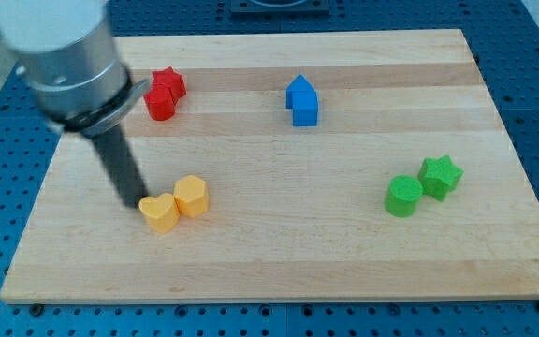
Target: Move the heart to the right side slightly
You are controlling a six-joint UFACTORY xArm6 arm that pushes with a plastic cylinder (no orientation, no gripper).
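A yellow heart block lies on the wooden board at the lower left. A yellow hexagon block touches its right side. My tip is just left of the heart, touching or almost touching its left edge. The dark rod rises from there up to the grey arm body at the view's top left.
A red star and a red cylinder sit together at the upper left, close to the arm body. A blue arrow-like block is at the top middle. A green cylinder and a green star sit at the right.
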